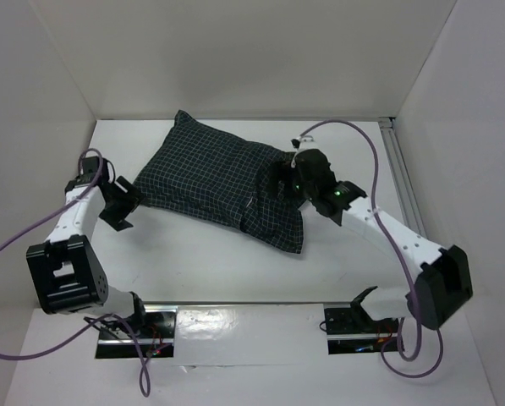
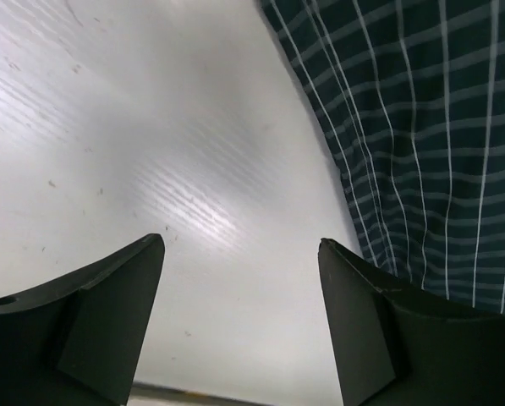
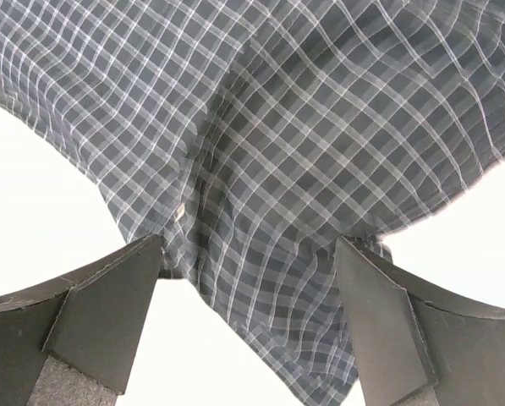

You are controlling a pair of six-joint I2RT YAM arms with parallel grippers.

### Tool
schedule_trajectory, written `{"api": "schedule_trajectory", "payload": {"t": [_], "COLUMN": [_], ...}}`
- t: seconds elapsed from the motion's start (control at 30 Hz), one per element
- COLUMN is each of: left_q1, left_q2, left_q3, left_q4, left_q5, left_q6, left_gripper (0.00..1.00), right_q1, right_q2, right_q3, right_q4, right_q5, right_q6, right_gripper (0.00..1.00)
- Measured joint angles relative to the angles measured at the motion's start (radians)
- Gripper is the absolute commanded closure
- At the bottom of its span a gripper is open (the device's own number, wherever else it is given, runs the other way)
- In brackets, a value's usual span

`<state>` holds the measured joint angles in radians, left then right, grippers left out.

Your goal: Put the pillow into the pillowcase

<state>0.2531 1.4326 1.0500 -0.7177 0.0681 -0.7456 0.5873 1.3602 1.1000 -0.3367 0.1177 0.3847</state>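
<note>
The dark navy pillowcase with a thin white grid lies plump and diagonal on the white table. The cream pillow is hidden from every view. My left gripper is open and empty, low over the table just left of the case's left corner. In the left wrist view the left gripper frames bare table, with the case to the right. My right gripper is open above the case's right end. In the right wrist view the right gripper has wrinkled case cloth between its jaws, not pinched.
White walls enclose the table on the left, back and right. A metal rail runs along the right side. Purple cables loop over both arms. Shiny metal base plates lie at the near edge.
</note>
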Motion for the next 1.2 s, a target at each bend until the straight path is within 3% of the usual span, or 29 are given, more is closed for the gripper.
{"api": "schedule_trajectory", "payload": {"t": [0.2,0.4,0.67,0.93,1.03,1.1,1.2], "left_q1": [0.151,0.168,0.191,0.202,0.202,0.202,0.201], "left_q2": [0.088,0.171,0.290,0.386,0.401,0.407,0.416], "left_q3": [-0.115,-0.124,-0.118,-0.107,-0.108,-0.107,-0.098], "left_q4": [0.160,0.309,0.539,0.721,0.740,0.739,0.724], "left_q5": [0.111,0.162,0.271,0.375,0.379,0.372,0.367], "left_q6": [-0.040,-0.078,-0.158,-0.225,-0.230,-0.232,-0.227], "left_gripper": [0.12,0.15,0.29,0.51,0.69,0.96,1.00], "right_q1": [0.002,0.002,0.002,0.002,0.002,0.002,0.002], "right_q2": [-0.176,-0.252,-0.282,-0.289,-0.298,-0.298,-0.292], "right_q3": [-0.208,-0.316,-0.332,-0.359,-0.412,-0.454,-0.497], "right_q4": [-0.060,-0.140,-0.156,-0.165,-0.164,-0.163,-0.162], "right_q5": [0.003,0.002,-0.002,-0.002,-0.019,-0.037,-0.070], "right_q6": [0.040,0.091,0.135,0.169,0.184,0.192,0.196], "right_gripper": [0.07,0.07,0.07,0.07,0.05,0.03,0.01]}}
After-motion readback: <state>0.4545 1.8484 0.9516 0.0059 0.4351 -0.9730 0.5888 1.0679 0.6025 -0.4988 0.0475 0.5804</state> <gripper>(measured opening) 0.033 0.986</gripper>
